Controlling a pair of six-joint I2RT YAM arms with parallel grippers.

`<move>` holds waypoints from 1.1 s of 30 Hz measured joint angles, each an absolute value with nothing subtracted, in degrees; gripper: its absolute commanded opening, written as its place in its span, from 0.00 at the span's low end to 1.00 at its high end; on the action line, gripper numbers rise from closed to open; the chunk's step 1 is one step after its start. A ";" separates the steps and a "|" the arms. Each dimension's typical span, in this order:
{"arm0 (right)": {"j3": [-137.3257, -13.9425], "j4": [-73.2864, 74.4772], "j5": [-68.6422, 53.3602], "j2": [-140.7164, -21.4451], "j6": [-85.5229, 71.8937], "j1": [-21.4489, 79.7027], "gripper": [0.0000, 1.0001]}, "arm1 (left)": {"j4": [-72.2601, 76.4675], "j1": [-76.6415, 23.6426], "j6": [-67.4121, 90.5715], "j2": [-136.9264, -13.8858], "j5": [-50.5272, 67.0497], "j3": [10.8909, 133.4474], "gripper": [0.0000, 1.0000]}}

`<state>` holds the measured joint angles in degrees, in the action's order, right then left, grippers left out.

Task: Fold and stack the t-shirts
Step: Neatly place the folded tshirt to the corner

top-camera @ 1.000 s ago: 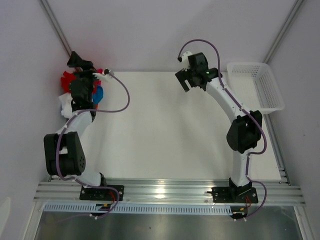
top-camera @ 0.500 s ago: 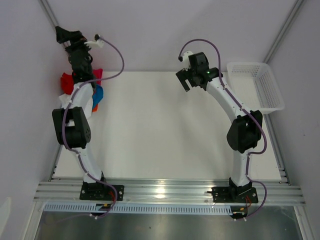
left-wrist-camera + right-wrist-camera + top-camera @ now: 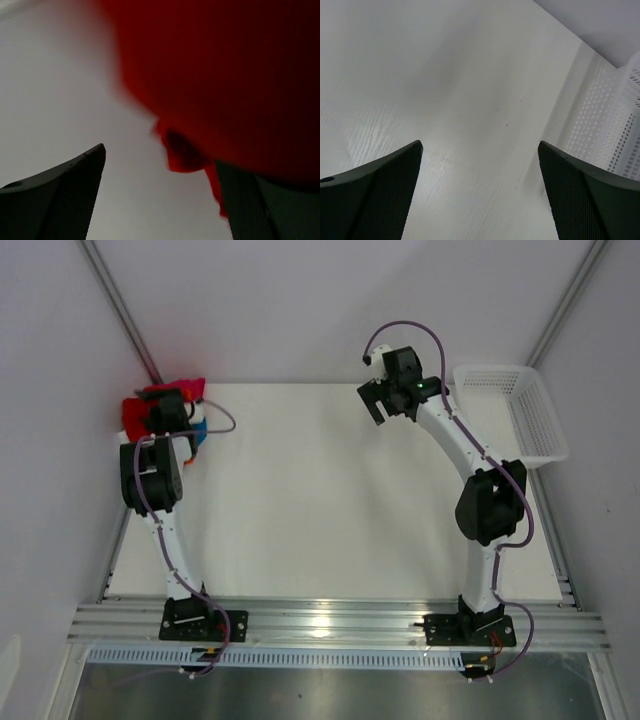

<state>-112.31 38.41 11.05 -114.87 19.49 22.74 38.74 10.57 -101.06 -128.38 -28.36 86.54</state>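
**Hovering left claw at the t-shirt pile, jaws wide, nothing clamped**

Left gripper point(image 3: 160, 152) is sitting over the far-left corner of the table point(image 3: 320, 500), right at the heap of t-shirts point(image 3: 165, 412). Its jaws are standing wide apart and are not pinching anything. The red t-shirt point(image 3: 225, 75) is filling the upper right of the left wrist view, blurred from being so close. A loose flap of it is hanging down into the gap, hard by the right-hand finger point(image 3: 255, 205). Can't tell whether cloth and finger are actually touching. The left-hand finger point(image 3: 60, 200) is showing only bare surface beside it.

From the top view the heap is bunching against the table's far-left corner, red spilling past the table's left edge. A blue t-shirt point(image 3: 199, 427) is peeking out on the side toward the table's middle. The arm is covering part of the heap, but pink, orange and white cloth are also showing.

Right gripper point(image 3: 480, 142) is hanging above the table's far edge, right of centre. Its jaws are also spread wide and holding nothing, with plain tabletop showing between them. The white mesh basket point(image 3: 530, 425) is sitting at the table's far-right corner, just beside that gripper and apart from it. The heap and the basket are lying at opposite far corners of the table.
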 measured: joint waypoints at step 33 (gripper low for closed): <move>-111.44 38.41 9.34 -114.85 19.49 22.33 0.99 | 46.57 7.09 -90.61 -116.38 -30.68 83.85 0.99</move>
